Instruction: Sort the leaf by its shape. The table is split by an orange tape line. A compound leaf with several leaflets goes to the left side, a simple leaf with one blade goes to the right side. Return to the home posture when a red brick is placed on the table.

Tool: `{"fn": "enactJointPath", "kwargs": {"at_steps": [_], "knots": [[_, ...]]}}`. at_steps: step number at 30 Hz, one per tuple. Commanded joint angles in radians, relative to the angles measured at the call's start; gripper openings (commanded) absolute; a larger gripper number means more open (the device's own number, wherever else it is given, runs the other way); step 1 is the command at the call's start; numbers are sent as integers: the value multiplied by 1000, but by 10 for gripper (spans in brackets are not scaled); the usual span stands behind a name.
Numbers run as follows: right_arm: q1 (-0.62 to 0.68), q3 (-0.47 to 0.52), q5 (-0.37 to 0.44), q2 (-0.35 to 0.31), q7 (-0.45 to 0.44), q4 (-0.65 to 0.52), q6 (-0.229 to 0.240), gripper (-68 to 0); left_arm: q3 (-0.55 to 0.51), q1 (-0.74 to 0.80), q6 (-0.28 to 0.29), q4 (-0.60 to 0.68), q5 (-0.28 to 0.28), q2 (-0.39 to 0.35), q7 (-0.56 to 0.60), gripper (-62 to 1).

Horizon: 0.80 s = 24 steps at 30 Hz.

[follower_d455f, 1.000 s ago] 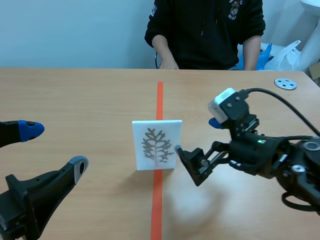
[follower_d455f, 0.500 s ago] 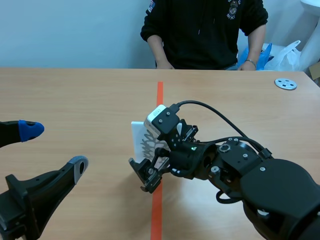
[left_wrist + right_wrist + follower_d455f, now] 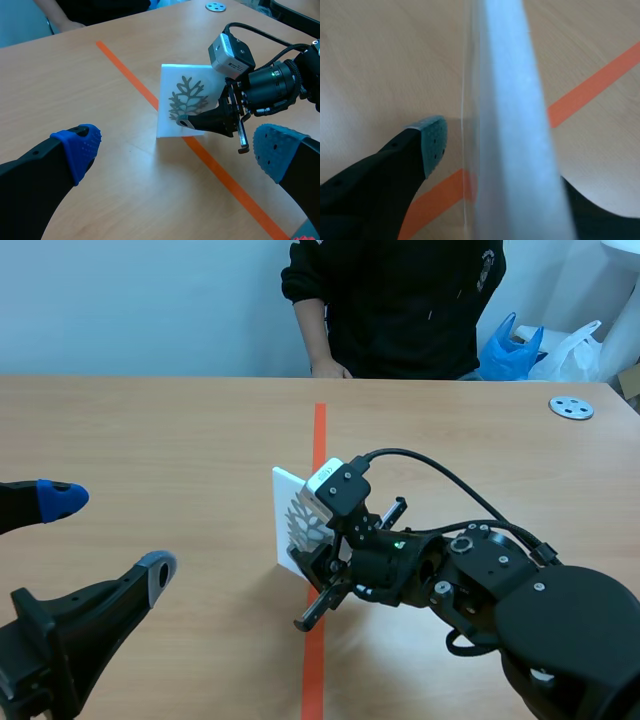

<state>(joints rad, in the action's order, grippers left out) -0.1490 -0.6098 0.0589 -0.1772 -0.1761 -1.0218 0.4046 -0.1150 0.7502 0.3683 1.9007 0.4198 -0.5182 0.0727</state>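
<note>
Leaf card (image 3: 292, 515) at orange tape line (image 3: 319, 435), wooden table (image 3: 150, 430), person (image 3: 400, 300) opposite

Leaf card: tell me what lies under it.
The leaf card stands on edge on the table, across the orange tape line, which runs under it. The right gripper straddles its edge, hiding part of the base in the scene view.

Tally of what is in view
One white leaf card (image 3: 289, 508), one grey disc (image 3: 571, 408), one blue bag (image 3: 510, 346), one white bag (image 3: 577, 348), one person (image 3: 400, 300).
</note>
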Motion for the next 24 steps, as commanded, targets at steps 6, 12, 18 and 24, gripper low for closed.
{"fn": "enactJointPath", "kwargs": {"at_steps": [6, 12, 18, 24], "knots": [[-14, 10, 7, -3, -14, -31, 0, -615, -3, -3, 1, 13, 6, 2, 13, 14], [-13, 16, 7, -7, -15, -42, 0, -642, -3, -3, 1, 13, 6, 2, 13, 14], [-12, 16, 7, -48, -20, -92, 0, -642, -3, -3, 1, 13, 6, 2, 13, 14], [-12, 18, 8, -122, -33, -150, 0, -638, -3, -3, 1, 13, 6, 2, 13, 14]]}}
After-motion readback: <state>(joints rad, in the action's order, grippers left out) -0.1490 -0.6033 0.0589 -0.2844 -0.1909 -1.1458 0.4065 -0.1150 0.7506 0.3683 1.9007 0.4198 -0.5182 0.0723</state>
